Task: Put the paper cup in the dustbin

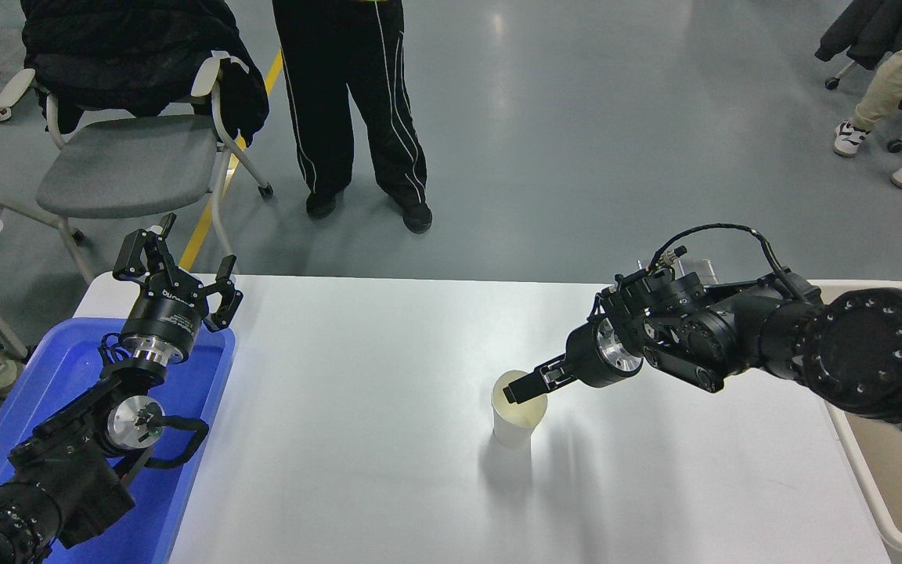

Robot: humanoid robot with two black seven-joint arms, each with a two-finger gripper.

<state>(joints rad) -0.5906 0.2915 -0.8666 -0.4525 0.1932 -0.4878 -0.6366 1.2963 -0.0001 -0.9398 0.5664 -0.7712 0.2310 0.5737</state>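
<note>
Paper cup (519,418) mid-table (357,439); right hand (515,389) over its rim; dustbin (882,501) right (off table edge).

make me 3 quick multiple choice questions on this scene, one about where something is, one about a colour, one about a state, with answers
1. Where is the dustbin?
A. at the table's right edge
B. on the chair
C. in the middle of the table

2. What colour is the tray under the parked left gripper?
A. red
B. blue
C. green

3. How does the paper cup stand?
A. crushed flat
B. lying on its side
C. upright, mouth up

Answers:
1. A, its beige rim shows beside the white table at the picture's lower right.
2. B, the plastic is bright blue at the table's left end.
3. C, its cream inside faces up, with the right gripper tip at its rim; whether that gripper is open cannot be told.
</note>
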